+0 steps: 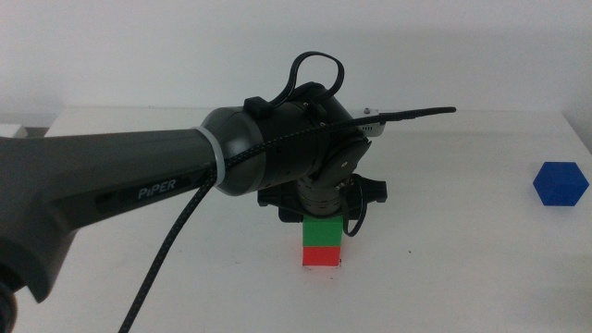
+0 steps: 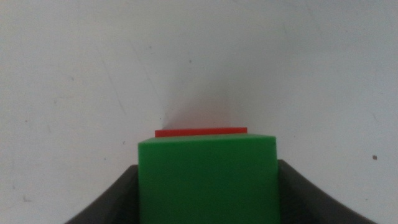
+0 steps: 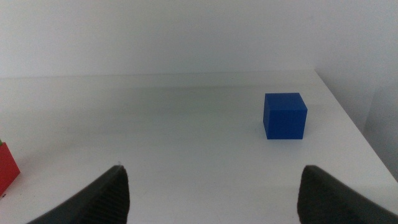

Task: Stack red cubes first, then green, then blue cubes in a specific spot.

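Observation:
The green cube (image 1: 322, 230) sits on the red cube (image 1: 321, 255) near the table's middle front. My left gripper (image 1: 320, 207) comes down on the stack from above, mostly hidden by its own wrist. In the left wrist view its jaws stand tight against both sides of the green cube (image 2: 207, 180), with a strip of the red cube (image 2: 200, 132) showing beyond it. The blue cube (image 1: 561, 183) lies alone at the far right and also shows in the right wrist view (image 3: 285, 116). My right gripper (image 3: 211, 186) is open and empty, out of the middle view.
The white table (image 1: 462, 259) ends close behind the blue cube on the right. The left arm's body and cable (image 1: 166, 250) cover the table's left half. The red cube's edge (image 3: 6, 169) shows in the right wrist view.

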### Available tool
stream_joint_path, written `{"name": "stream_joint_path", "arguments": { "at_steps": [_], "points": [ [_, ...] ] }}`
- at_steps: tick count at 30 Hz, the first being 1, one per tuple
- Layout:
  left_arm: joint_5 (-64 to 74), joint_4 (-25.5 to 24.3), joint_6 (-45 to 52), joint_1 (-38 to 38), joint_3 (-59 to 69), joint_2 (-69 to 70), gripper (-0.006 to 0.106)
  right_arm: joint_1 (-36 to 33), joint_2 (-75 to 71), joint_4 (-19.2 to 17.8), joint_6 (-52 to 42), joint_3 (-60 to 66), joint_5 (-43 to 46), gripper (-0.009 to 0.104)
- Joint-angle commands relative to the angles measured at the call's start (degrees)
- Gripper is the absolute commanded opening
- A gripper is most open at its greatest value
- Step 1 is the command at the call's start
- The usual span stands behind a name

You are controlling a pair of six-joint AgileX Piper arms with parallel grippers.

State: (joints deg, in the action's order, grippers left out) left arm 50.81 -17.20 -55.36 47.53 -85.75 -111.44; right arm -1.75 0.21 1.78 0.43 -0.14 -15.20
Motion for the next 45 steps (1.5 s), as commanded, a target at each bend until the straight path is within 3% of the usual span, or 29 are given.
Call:
{"name": "stream_joint_path", "arguments": {
  "at_steps": [1,2,5,6,14,18,23,27,35,40,45],
  "points": [
    [-0.2,-0.1,-0.4,-0.1,0.0,-0.3,0.031,0.1,-0.2,-0.2,-0.4,0.1,0.2,0.093],
    [-0.5,-0.8,-0.4,-0.1,0.0,-0.3,0.043,0.1,-0.2,-0.2,-0.4,0.1,0.2,0.093],
    [-0.7,-0.8,-0.4,-0.1,0.0,-0.3,0.051,0.1,-0.2,-0.2,-0.4,0.1,0.2,0.093],
    [-0.9,-1.0,-0.4,-0.1,0.0,-0.3,0.058,0.1,-0.2,-0.2,-0.4,0.1,0.2,0.093],
    [-1.5,-1.4,1.6,-0.1,-0.1,1.1,0.066,0.1,-0.2,-0.2,-0.4,0.1,0.2,0.093],
    [-2.8,-1.2,3.2,-0.1,-0.1,2.8,0.075,0.1,-0.2,-0.2,-0.4,0.1,0.2,0.093],
    [-1.9,0.7,11.2,-0.1,-0.1,7.8,0.092,0.1,-0.2,-0.2,-0.4,0.1,0.2,0.093],
    [-3.4,1.2,27.4,-0.2,-0.1,17.9,0.094,0.1,-0.2,-0.2,-0.4,0.1,0.2,0.093],
    [10.6,11.8,47.3,-0.2,1.9,40.3,0.094,0.1,-0.2,-0.2,-0.4,0.1,0.2,0.093],
    [5.0,24.8,56.2,-0.2,14.4,54.3,0.094,0.1,-0.2,-0.2,-0.4,0.1,0.2,0.093],
    [2.0,25.2,57.1,-0.2,19.5,60.6,0.094,0.1,-0.2,-0.2,-0.4,0.1,0.2,0.093]
  ]
}}
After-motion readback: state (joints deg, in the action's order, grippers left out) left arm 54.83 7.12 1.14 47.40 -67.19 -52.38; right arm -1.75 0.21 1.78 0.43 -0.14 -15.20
